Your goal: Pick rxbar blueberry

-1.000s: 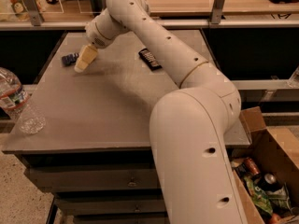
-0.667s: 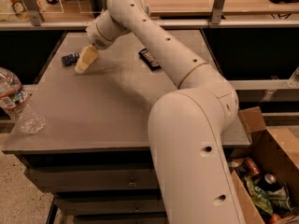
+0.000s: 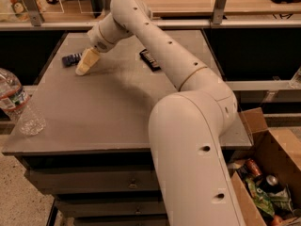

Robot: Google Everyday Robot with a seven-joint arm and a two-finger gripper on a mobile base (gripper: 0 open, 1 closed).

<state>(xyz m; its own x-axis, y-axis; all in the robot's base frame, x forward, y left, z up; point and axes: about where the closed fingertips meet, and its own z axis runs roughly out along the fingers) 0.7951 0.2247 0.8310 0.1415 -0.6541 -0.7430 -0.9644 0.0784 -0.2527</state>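
Observation:
The rxbar blueberry (image 3: 71, 59) is a small dark blue wrapped bar lying flat near the far left of the grey table (image 3: 108, 112). My gripper (image 3: 84, 67) reaches over the table on the white arm, its pale fingertips pointing down to the tabletop just right of and slightly nearer than the blue bar. A black-wrapped bar with white lettering (image 3: 150, 59) lies to the right, partly behind the arm.
A clear plastic water bottle (image 3: 19, 105) lies tilted at the table's left front edge. A cardboard box (image 3: 273, 173) with cans and wrappers sits on the floor at the right. A shelf rail runs behind the table.

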